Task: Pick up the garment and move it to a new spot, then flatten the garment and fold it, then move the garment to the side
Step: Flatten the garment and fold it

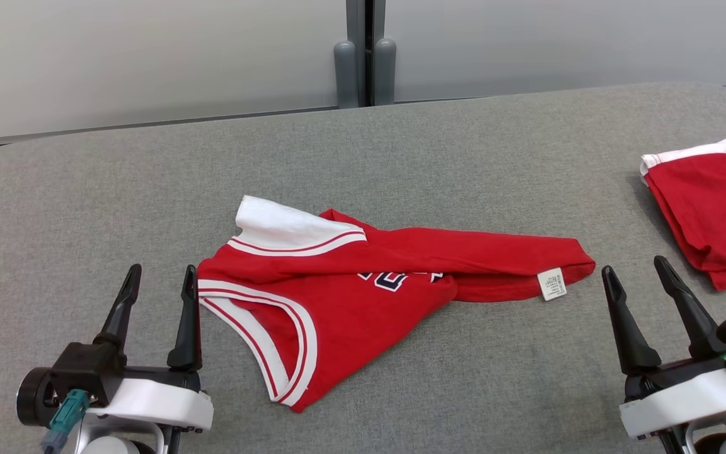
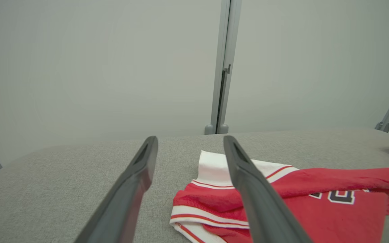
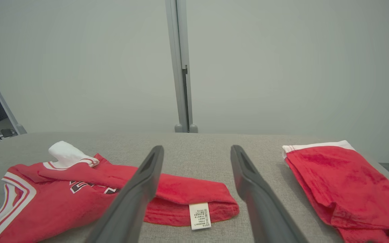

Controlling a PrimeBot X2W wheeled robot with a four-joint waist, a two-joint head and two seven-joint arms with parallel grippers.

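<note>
My left jaws stand wide at the lower left of the head view. Their two dark fingers (image 1: 186, 315) point up the frame with nothing between them. The inner finger's tip is just beside the edge of the red jersey (image 1: 350, 284); it does not touch the cloth. In my left wrist view that same finger crosses in front of the jersey's white-trimmed shoulder.

My right jaws are wide too, at the lower right of the head view, and hold nothing. They stand between the jersey's right end and a folded red garment (image 1: 709, 208) with a white band, which lies at the right edge of the frame.

The jersey lies crumpled in the middle of the grey worktop (image 1: 401, 145), not flat. A white part is turned up at its upper left, and a white-and-red trimmed armhole curves toward the bottom of the frame. Dark letters outlined in white are partly hidden under a long fold. That fold runs to the right and ends at a small white label (image 1: 552, 284).

In my right wrist view the label shows between my two fingers, low in the frame, with the jersey at lower left and the folded garment at lower right.

Beyond the worktop's far edge, at the top of the head view, pale wall panels meet at a grey post (image 1: 366, 57).
</note>
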